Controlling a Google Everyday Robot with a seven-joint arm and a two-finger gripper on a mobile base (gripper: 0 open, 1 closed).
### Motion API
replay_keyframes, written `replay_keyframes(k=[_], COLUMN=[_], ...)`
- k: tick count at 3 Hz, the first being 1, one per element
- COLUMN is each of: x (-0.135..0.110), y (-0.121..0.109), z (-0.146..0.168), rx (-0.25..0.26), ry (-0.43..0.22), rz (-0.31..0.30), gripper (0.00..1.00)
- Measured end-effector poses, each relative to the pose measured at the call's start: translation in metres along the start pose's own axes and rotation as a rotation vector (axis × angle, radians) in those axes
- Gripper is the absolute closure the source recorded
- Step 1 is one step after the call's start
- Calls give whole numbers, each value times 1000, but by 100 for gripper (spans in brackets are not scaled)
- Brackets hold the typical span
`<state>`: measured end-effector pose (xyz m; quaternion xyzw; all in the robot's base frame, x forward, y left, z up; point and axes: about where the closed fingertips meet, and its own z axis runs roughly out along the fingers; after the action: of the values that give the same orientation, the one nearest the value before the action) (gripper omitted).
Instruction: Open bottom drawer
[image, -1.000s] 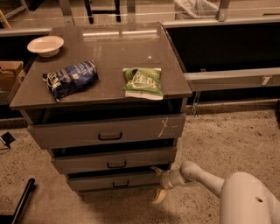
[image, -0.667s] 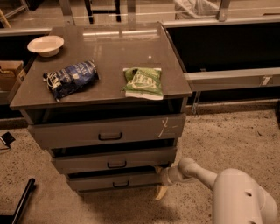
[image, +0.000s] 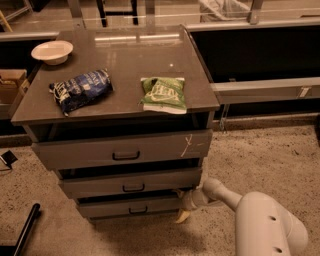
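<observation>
The bottom drawer (image: 132, 206) is the lowest and smallest grey front of three, with a small dark pull handle (image: 137, 210) at its centre. It stands slightly out from the cabinet. My gripper (image: 181, 205) is at the drawer's right end, low beside the cabinet, on a white arm (image: 265, 225) reaching in from the lower right. One pale fingertip (image: 182, 216) points down toward the floor. The middle drawer (image: 131, 183) and the top drawer (image: 125, 148), marked with a white scratch, sit above it.
On the cabinet top (image: 125, 55) lie a blue snack bag (image: 80, 90), a green snack bag (image: 163, 93) and a white bowl (image: 52, 51). A dark counter (image: 260, 50) runs to the right. A black pole (image: 25, 230) lies on the speckled floor at lower left.
The arm has shifted a little left and closer to the cabinet. The gripper stays at the bottom drawer's right end. The drawers look unmoved.
</observation>
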<state>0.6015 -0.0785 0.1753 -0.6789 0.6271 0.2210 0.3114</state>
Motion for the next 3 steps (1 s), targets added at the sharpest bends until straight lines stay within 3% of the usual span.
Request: replay_keyframes(k=[1,2,3], x=[5,2,-19], y=[15,16,27], z=[1,-3,-18], rx=[-19,-20,2], ry=[-5,-5,-32], rz=[7,7,-55], gripper=[27,30,30])
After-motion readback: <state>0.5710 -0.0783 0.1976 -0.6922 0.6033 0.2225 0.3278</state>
